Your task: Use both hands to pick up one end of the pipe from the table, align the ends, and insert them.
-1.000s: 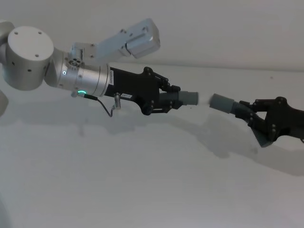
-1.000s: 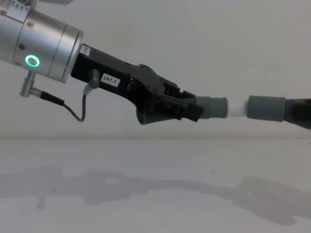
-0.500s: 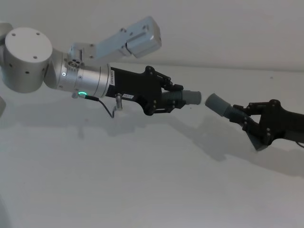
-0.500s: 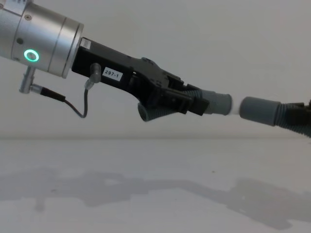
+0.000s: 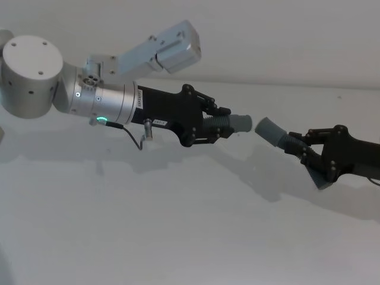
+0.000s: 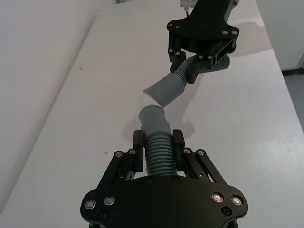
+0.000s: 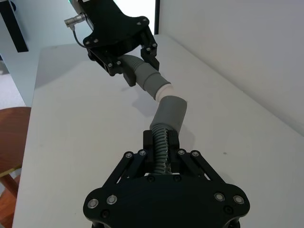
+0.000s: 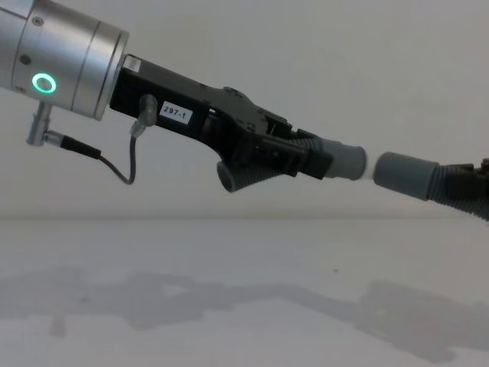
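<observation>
Two hose pieces are held in the air above the white table (image 5: 178, 237), which spreads wide beneath them and carries only their soft shadows; a pale wall rises behind it, and nothing lies between the two cuffs. The left arm's thick silver wrist (image 8: 65, 65), with its green ring light and a thin cable looping below, leads to the left gripper (image 5: 221, 123), whose black fingers pinch the ribbed dark grey hose just behind its cuff. That short hose piece (image 8: 238, 177) curls back under the gripper, its open end showing below the fingers. Its smooth grey cuff (image 8: 345, 161) points toward the right and ends in a narrower white tip (image 7: 166, 89). The right gripper (image 5: 301, 148) comes in from the right edge, fingers clamped on its own ribbed hose (image 7: 159, 142), with the plain socket cuff (image 8: 403, 175) facing the white tip. The two cuffs sit just apart and at a slight angle, the tip not inside the socket.
</observation>
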Action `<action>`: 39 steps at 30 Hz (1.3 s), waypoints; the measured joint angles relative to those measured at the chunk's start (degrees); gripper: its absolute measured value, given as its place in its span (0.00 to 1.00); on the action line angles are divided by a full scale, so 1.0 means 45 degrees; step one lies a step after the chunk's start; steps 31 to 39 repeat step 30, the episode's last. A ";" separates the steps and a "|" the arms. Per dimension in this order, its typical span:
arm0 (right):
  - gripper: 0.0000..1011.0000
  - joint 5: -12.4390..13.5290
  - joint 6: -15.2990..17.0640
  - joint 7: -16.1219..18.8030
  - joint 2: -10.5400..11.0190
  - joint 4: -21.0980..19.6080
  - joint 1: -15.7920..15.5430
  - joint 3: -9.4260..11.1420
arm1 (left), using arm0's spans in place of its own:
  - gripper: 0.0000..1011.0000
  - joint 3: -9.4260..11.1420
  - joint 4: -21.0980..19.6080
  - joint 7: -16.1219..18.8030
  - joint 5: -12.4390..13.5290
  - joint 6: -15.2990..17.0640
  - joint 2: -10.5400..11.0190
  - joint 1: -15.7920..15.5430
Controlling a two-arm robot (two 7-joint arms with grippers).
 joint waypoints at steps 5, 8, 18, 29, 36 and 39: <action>0.18 0.0019 0.0006 -0.0017 0.0000 0.0006 0.0016 -0.0035 | 0.34 0.0014 -0.0043 0.0001 -0.0052 0.0015 0.0028 0.0012; 0.18 0.0029 0.0010 -0.0026 0.0000 0.0006 0.0027 -0.0047 | 0.34 0.0019 -0.0064 0.0001 -0.0082 0.0021 0.0039 0.0016; 0.18 0.0052 0.0026 -0.0051 0.0000 0.0007 0.0041 -0.0075 | 0.34 0.0026 -0.0112 -0.0003 -0.0133 0.0037 0.0059 0.0025; 0.17 0.0062 0.0028 -0.0072 0.0000 0.0006 0.0053 -0.0091 | 0.34 0.0037 -0.0133 -0.0008 -0.0160 0.0039 0.0073 0.0037; 0.17 0.0063 0.0028 -0.0072 0.0000 0.0006 0.0053 -0.0092 | 0.34 0.0038 -0.0135 -0.0009 -0.0162 0.0038 0.0075 0.0036; 0.17 0.0063 0.0028 -0.0072 0.0000 0.0006 0.0053 -0.0092 | 0.34 0.0038 -0.0135 -0.0009 -0.0162 0.0038 0.0075 0.0036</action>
